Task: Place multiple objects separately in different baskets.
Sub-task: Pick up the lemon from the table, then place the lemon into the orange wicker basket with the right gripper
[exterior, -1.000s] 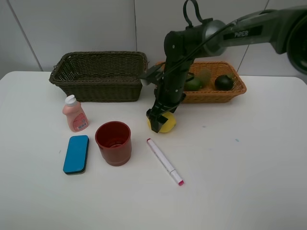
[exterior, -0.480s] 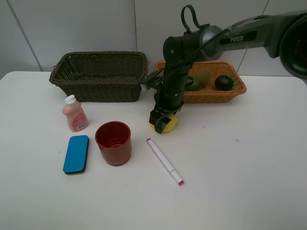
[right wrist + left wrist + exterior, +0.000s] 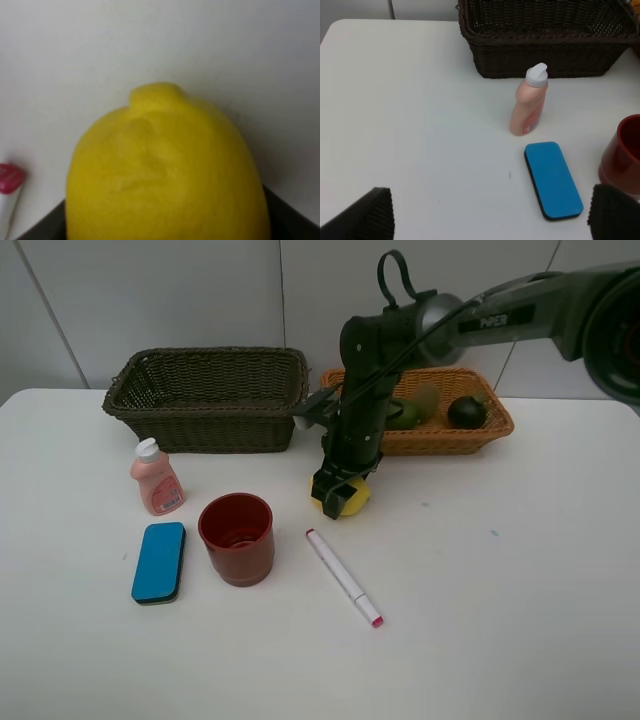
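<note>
The right fingers are closed on the yellow lemon; being round, it may slip out when lifted. The left fingers gape empty.

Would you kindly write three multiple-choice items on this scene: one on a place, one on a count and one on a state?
1. Where is the yellow lemon?
A in the dark olive-brown wicker basket
B on the white table, between the fingers of the right gripper
C on the blue eraser

2. How many fruits show in the light orange-tan wicker basket?
A three
B one
C five

3. How does the red round cup stand?
A on its side
B upside down
C upright

Answers:
1 B, the exterior high view shows the fingers around it on the table.
2 A, a green lime, a brown kiwi and a dark green mangosteen.
3 C, its open rim faces up.
</note>
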Robot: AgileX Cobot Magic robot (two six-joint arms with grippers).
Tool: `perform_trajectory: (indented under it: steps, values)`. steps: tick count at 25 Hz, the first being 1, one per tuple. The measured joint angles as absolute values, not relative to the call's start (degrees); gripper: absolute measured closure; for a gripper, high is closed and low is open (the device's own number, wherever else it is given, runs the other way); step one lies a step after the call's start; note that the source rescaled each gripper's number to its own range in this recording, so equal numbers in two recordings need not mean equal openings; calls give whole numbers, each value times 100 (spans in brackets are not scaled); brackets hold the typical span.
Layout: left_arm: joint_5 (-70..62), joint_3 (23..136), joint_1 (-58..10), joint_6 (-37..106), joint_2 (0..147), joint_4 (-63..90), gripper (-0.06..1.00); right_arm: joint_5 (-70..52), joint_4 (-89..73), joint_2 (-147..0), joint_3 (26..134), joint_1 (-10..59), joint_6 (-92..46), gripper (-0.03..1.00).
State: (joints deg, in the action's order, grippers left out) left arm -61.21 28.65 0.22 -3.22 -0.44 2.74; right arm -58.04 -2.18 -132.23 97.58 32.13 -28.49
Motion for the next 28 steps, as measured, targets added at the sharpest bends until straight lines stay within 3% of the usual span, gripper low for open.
perform_trajectory:
  steps: [28]
  values:
    - [-6121, 2865, 22, -322, -44, 274, -6, -6362, -217, -12225, 9758, 3213, -2821, 39]
